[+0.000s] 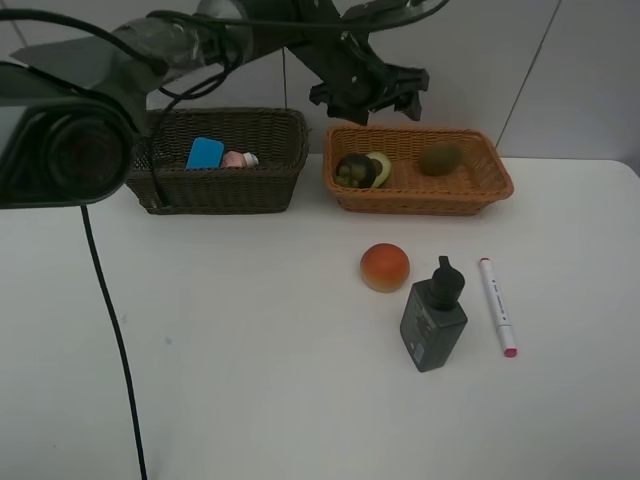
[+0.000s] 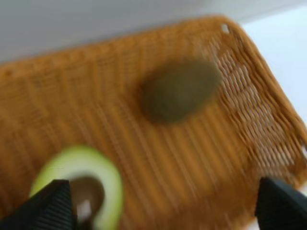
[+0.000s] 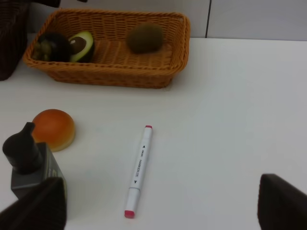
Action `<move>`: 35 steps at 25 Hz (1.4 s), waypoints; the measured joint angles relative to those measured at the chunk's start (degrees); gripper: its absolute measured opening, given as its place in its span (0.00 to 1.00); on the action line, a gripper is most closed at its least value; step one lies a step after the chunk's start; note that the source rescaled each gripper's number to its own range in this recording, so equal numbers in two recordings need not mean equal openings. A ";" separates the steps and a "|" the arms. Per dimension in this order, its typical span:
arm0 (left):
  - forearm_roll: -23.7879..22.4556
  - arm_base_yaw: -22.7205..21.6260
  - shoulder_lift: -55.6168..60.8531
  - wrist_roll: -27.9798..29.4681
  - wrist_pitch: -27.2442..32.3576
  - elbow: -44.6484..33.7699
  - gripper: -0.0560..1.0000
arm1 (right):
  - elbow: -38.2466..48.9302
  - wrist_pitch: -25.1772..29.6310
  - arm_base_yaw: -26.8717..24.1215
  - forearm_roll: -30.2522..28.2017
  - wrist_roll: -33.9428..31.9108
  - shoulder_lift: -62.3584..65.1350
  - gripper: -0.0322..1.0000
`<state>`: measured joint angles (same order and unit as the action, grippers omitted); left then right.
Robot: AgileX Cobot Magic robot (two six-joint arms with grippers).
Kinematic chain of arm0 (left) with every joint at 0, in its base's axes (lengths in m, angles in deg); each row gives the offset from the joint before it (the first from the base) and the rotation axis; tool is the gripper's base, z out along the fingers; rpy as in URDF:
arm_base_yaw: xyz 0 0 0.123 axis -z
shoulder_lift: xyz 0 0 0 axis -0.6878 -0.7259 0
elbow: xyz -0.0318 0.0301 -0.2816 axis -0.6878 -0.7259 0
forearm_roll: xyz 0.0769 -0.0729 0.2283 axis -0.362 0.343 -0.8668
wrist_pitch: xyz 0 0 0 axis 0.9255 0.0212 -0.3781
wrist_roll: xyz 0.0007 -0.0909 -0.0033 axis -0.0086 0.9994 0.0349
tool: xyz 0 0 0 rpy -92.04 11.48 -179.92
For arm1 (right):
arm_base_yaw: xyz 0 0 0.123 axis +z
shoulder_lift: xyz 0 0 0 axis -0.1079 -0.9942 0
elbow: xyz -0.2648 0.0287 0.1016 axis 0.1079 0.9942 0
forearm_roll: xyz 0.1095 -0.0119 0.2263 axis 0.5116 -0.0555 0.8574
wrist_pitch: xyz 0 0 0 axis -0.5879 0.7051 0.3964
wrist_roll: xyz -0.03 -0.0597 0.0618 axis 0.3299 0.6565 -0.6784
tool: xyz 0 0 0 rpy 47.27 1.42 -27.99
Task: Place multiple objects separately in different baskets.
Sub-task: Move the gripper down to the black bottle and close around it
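The left fingers (image 2: 50,206) stand wide apart and nothing is between them. They hang over the orange-tan basket (image 1: 418,195), above its back rim, and the left wrist view looks down into it, somewhat blurred. Inside this basket the avocado half (image 1: 380,166) lies with the cut side up, touching the dark mangosteen (image 1: 353,172) at the end nearer to the dark basket. The brown kiwi (image 1: 440,159) lies alone toward the other end.

The right fingers (image 3: 33,203) are also wide apart and hold nothing. They are high over the tabletop (image 1: 250,350), on the side of the white marker (image 1: 497,306).

The dark brown basket (image 1: 225,190) stands just beside the orange-tan one, at the back of the tabletop. It contains the blue eraser (image 1: 205,153) and, next to it, the pink bottle (image 1: 238,159).

In front of the baskets, on the bare tabletop, are the orange-red peach (image 1: 385,267), the dark pump bottle (image 1: 434,320) standing just beside it, and the marker, near the bottle but apart from it.
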<state>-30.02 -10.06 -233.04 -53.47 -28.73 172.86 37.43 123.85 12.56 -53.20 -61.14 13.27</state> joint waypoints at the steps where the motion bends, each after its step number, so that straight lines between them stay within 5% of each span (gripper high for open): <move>1: -0.14 -0.30 1.23 0.00 4.51 0.16 0.93 | 0.00 0.00 0.00 0.00 0.00 0.00 1.00; 6: -6.10 -3.36 6.81 0.41 24.53 0.54 0.93 | 0.00 0.00 0.00 0.00 0.00 0.00 1.00; 16: -17.51 -11.12 14.73 1.30 25.85 -5.43 0.93 | 0.00 0.00 0.00 0.00 0.00 0.00 1.00; 28: -20.42 -23.85 46.16 2.61 25.75 -46.09 0.93 | 0.00 0.00 0.00 0.00 0.00 0.00 1.00; 35: -20.31 -24.79 66.70 2.61 25.75 -69.78 0.93 | 0.00 0.00 0.00 0.00 0.00 0.00 1.00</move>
<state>-50.33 -34.85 -166.34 -50.86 -2.97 103.08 37.43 123.85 12.56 -53.20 -61.14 13.27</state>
